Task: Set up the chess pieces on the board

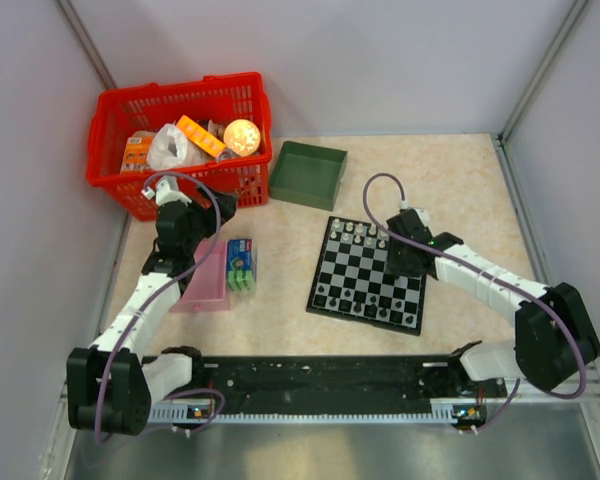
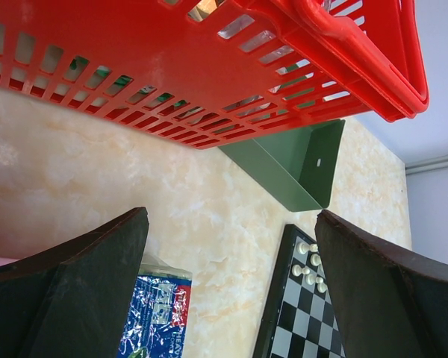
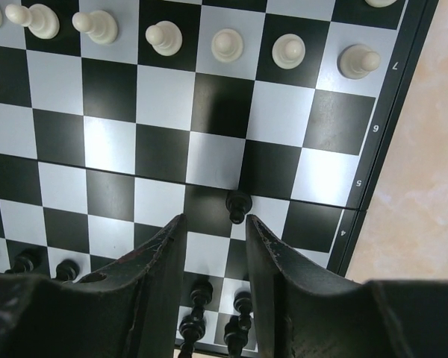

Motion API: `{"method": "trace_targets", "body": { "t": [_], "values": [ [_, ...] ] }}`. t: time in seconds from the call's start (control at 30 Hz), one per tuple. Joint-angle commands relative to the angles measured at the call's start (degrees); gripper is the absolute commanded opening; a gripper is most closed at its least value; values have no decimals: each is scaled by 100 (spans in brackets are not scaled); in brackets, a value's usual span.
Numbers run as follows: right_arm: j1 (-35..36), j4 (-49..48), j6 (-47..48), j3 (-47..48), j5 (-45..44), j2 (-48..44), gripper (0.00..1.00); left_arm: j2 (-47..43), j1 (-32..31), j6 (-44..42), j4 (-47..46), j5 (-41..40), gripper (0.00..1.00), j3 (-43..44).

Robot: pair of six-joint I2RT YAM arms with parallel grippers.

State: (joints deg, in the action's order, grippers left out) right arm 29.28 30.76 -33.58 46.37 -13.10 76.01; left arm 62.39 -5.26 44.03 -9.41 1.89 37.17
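The board (image 1: 368,275) lies right of centre. A row of white chess pieces (image 1: 358,231) stands along its far edge and black pieces (image 1: 350,305) along its near edge. My right gripper (image 1: 402,255) hovers over the board's right half. In the right wrist view it (image 3: 216,224) is open with a narrow, empty gap. A lone black pawn (image 3: 239,205) stands just beyond its fingertips, and white pawns (image 3: 226,45) line the top. My left gripper (image 1: 195,215) is wide open and empty (image 2: 231,224) over the table, left of the board (image 2: 299,328).
A red basket (image 1: 180,140) full of items stands at the back left, with a green tray (image 1: 308,172) beside it. A pink tray (image 1: 208,285) and a blue-green packet (image 1: 241,264) lie under the left arm. Walls close in both sides.
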Motion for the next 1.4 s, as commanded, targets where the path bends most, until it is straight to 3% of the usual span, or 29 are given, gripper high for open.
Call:
{"method": "trace_targets", "body": {
  "t": [0.0,0.57,0.97,1.17,1.37],
  "values": [
    [-80,-237,89,-31,-61,63,37,-87,42,-70,-202,-40,99,45],
    [-115,-317,185,-58,-105,274,28,-25,69,-52,-228,4,99,80],
    [-115,-299,247,-93,-219,265,18,-34,69,-52,-219,13,99,54],
    [-115,-255,273,-128,-193,169,7,-25,69,-44,-228,22,99,45],
    [-115,-10,239,-172,-70,-252,4,-51,69,-44,-228,22,99,36]
  ]
}}
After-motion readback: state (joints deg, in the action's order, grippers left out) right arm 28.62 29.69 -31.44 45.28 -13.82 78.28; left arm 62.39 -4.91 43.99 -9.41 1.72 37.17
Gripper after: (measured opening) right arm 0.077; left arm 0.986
